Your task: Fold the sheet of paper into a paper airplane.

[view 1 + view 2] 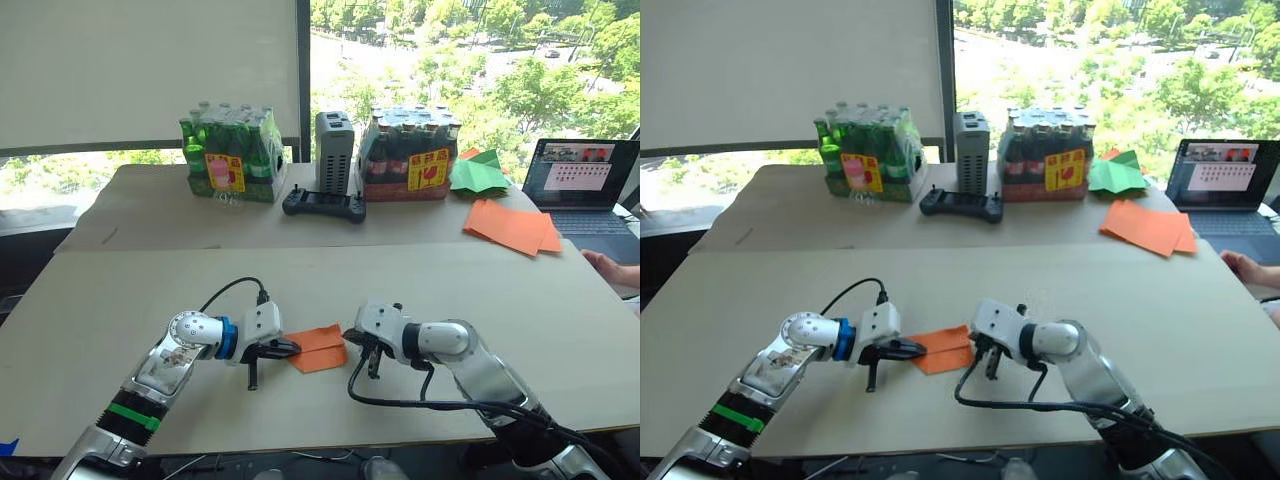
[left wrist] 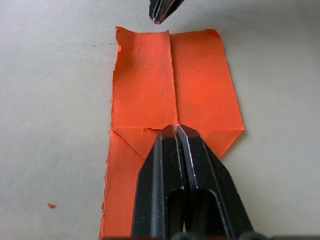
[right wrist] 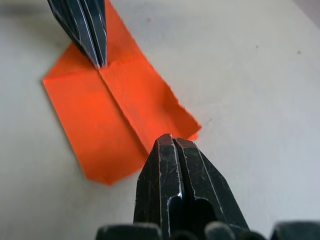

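Note:
The sheet of paper point(image 1: 318, 348), orange, lies flat on the table near the front edge. It is folded into a narrow rectangle: two flaps meet along a centre crease point(image 2: 173, 80), and slanted corner folds show at one end. No paper airplane is in view. My left gripper point(image 1: 288, 348) is shut, its tip point(image 2: 172, 129) resting on the crease at the paper's left part. My right gripper point(image 1: 372, 364) is shut too, its tip point(image 3: 171, 140) at the paper's right edge, pointing down at the table.
At the back stand two bottle packs point(image 1: 232, 155) point(image 1: 412, 155), a grey box point(image 1: 334, 150) and a black controller point(image 1: 323, 205). At the back right lie a pile of orange sheets point(image 1: 510, 225), green paper point(image 1: 478, 175) and a laptop point(image 1: 585, 190). A person's hand point(image 1: 610, 268) rests at the right edge.

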Controlling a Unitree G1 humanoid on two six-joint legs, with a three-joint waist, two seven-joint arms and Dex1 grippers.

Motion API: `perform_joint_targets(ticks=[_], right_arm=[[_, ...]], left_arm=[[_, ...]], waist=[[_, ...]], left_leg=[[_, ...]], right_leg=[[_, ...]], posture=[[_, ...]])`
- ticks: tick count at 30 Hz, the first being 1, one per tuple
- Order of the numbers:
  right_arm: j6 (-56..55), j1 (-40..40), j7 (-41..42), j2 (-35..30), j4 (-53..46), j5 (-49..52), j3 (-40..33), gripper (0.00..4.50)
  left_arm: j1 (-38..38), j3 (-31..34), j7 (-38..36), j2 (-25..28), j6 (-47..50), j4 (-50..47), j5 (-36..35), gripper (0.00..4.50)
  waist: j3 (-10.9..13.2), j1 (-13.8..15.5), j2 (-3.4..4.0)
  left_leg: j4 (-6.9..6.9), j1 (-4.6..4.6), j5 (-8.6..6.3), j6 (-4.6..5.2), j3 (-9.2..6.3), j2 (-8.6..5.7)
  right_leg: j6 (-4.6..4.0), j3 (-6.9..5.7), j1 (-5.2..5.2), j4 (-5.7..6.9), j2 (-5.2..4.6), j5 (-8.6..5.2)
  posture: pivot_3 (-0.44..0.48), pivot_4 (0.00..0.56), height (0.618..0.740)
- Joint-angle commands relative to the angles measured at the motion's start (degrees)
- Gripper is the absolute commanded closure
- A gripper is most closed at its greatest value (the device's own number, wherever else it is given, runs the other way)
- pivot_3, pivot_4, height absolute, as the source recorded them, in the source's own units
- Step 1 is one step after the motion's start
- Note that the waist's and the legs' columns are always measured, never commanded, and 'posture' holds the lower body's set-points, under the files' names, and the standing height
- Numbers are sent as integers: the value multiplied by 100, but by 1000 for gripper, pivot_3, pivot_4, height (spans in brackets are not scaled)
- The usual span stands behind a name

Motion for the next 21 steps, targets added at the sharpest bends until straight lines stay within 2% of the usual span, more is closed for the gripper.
perform_joint_targets(ticks=[1, 10, 21], right_arm=[[-52, -169, -3, 97, -102, 61, 30, 4480], [203, -341, -235, 229, 957, -659, 761, 4480], [768, -189, -76, 142, 712, -634, 932, 4480]], left_arm=[[71, -107, 41, 36, 7, 190, 195, 4452], [-110, -69, 19, -140, 290, -30, -9, 4452], [-289, -390, 175, -492, 342, 72, 256, 4452]], waist=[[0, 0, 0], [1, -8, 1], [0, 23, 2]], left_leg=[[-1, 0, 0, 0, 0, 0], [-2, 1, 0, 0, 1, -2], [-2, 0, 0, 1, 0, -4]], right_leg=[[0, 0, 0, -1, 0, 0], [-4, 1, -1, -2, -1, 2], [-1, 0, 2, -6, -2, 1]], posture=[[0, 150, 723], [0, 150, 723], [0, 150, 723]])
